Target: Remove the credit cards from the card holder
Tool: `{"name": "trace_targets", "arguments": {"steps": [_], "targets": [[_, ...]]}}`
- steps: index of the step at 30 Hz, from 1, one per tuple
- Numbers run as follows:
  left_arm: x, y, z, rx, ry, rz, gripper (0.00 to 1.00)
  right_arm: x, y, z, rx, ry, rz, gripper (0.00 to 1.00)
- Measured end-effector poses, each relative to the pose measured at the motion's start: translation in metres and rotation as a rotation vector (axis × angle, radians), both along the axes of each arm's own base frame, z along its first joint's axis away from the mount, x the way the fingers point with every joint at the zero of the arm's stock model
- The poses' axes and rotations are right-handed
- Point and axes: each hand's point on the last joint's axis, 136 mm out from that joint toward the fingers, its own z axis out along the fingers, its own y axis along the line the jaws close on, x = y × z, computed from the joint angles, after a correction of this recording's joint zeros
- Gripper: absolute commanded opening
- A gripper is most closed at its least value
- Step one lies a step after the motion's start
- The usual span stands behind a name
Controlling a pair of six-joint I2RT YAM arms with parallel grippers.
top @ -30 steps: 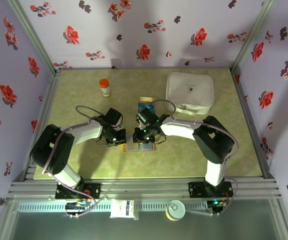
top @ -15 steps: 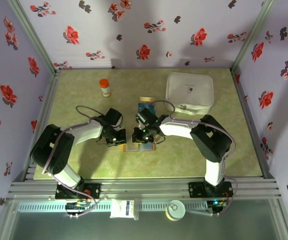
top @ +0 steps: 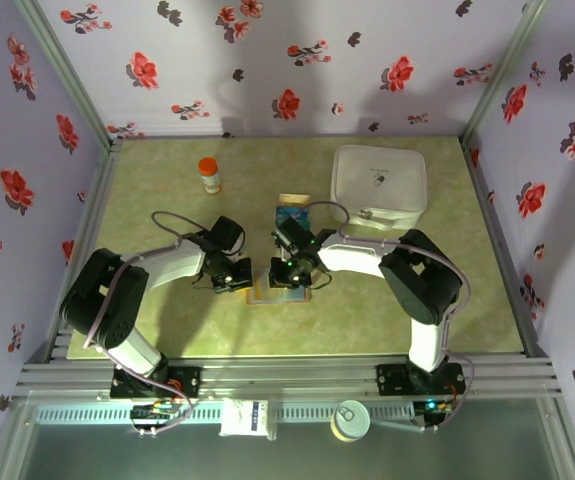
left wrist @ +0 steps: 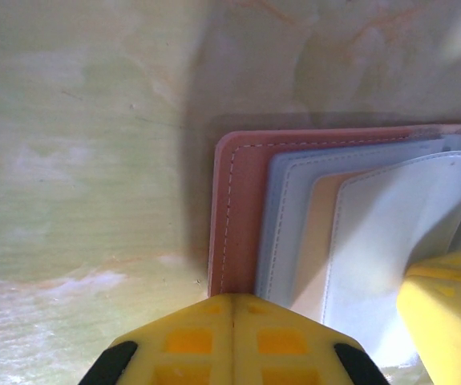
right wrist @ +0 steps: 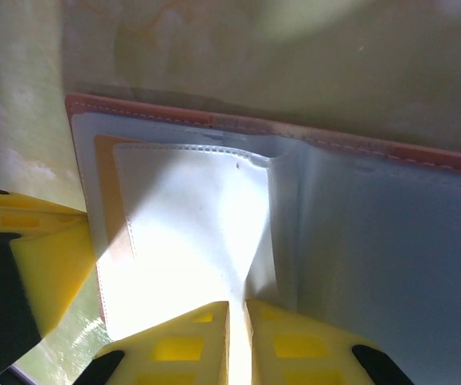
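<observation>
Card holder (top: 265,294) lies open at table (top: 167,330) centre. L fingers (left wrist: 214,317) sit at its 9 o'clock edge, clenched w/ nothing between, tips on the brown rim. R fingers (right wrist: 214,321) are nearly together on the pale inner pocket, can't tell if pinching it; teal cards (top: 291,214) lie at holder's 12 o'clock, apart.

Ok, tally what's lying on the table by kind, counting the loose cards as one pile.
Card holder: 1
Card pile: 1
Orange-capped bottle: 1
White lidded container: 1
Total: 4
</observation>
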Motion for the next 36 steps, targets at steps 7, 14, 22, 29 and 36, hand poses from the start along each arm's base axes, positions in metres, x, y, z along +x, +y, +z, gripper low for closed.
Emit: {"name": "trace_targets", "arguments": {"steps": [7,14,22,29,36], "targets": [[0.000,0.000,0.000,0.002,-0.001,-0.007,0.00,0.002,-0.007,-0.007,0.065,0.012,-0.022,0.15],[0.003,0.005,0.009,0.031,-0.009,-0.003,0.00,0.002,-0.007,-0.007,0.166,0.029,-0.039,0.15],[0.016,-0.010,0.051,-0.076,-0.106,0.008,0.17,0.001,-0.006,-0.006,0.211,0.040,-0.048,0.15],[0.022,-0.028,0.054,-0.173,-0.092,0.021,0.29,0.001,-0.006,-0.005,0.212,0.044,-0.051,0.15],[0.019,-0.034,0.034,-0.179,-0.037,0.026,0.32,0.001,-0.006,-0.005,0.212,0.044,-0.051,0.15]]}}
